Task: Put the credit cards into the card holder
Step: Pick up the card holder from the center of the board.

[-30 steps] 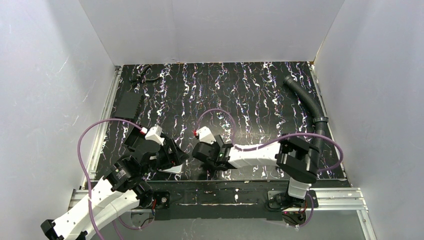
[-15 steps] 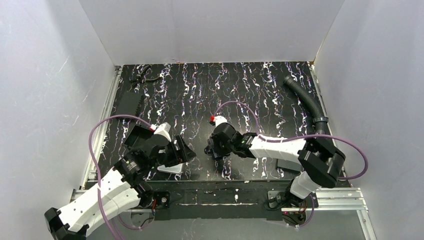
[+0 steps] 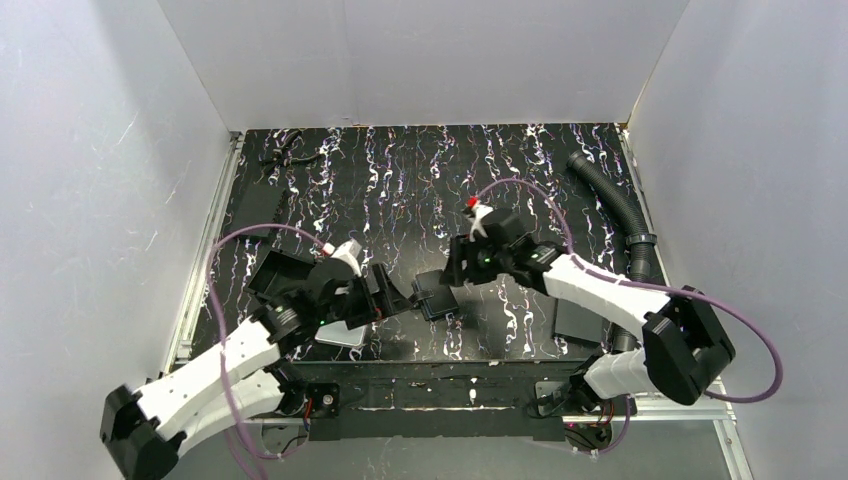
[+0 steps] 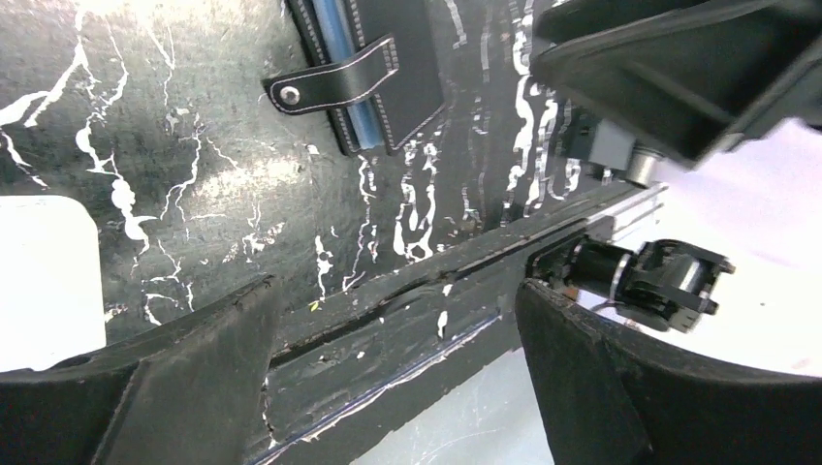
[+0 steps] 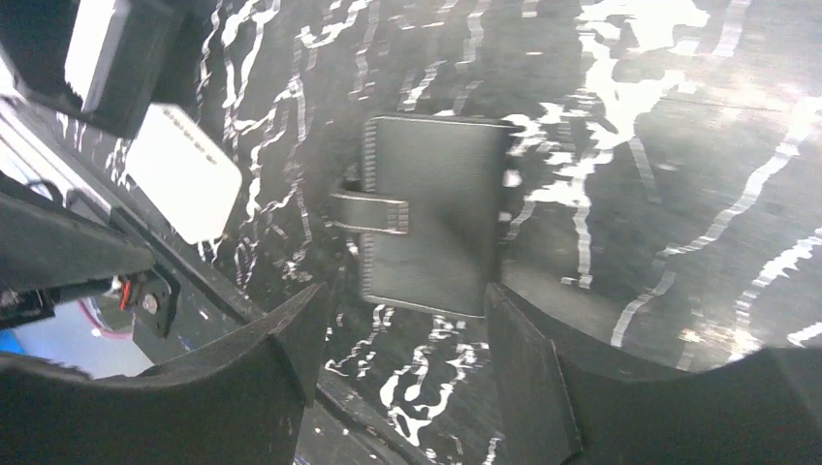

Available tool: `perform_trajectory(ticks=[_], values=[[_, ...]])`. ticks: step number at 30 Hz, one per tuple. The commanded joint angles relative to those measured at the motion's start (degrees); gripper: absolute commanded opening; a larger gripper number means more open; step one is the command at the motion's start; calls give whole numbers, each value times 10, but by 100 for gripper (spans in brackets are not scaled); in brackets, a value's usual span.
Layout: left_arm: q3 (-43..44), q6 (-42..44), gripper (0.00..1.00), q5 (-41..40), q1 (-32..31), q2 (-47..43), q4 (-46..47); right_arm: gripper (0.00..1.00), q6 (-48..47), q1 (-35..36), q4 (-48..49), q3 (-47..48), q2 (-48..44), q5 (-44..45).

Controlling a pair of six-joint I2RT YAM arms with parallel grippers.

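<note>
Black and folded, the card holder (image 5: 431,218) lies flat on the tabletop (image 3: 400,180), near the front edge and between the two arms. Its little tab sticks out at one side. The right hand (image 5: 407,300) is just over it with its fingers apart, and it is not holding anything. A moment ago that hand was lower and closer to the left arm. Now the right arm has lifted and reached further out. It looks like the right hand has just put the card holder down or let it go. The left hand (image 4: 395,289) has its fingers wide apart too, with nothing in them. The left arm has come in closer to the middle than before. A white credit card lies near the card holder, under the left arm. I cannot see any other credit cards in these pictures. The white card is not in yet, and I think the card holder has to be opened first.
</note>
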Motion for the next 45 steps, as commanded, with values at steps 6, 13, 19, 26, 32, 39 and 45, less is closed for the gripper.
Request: perform_trajectory(ticks=[6,13,19,26,32,39,45], values=[[161,101,81,43,7,292,-9,62,-22,-150,64,-67,40,-228],[233,168,76,47,32,429,-27,59,-21,-166,125,-76,93,-280],[229,191,58,23,35,481,-8,58,-25,-166,144,-71,125,-288],[210,202,46,5,36,510,5,58,-33,-166,151,-64,148,-301],[171,189,27,9,36,519,21,58,-16,-162,187,-71,172,-309],[127,172,23,27,36,520,57,55,42,-127,258,-79,193,-307],[119,171,22,36,36,508,65,41,106,-88,328,-94,207,-262]])
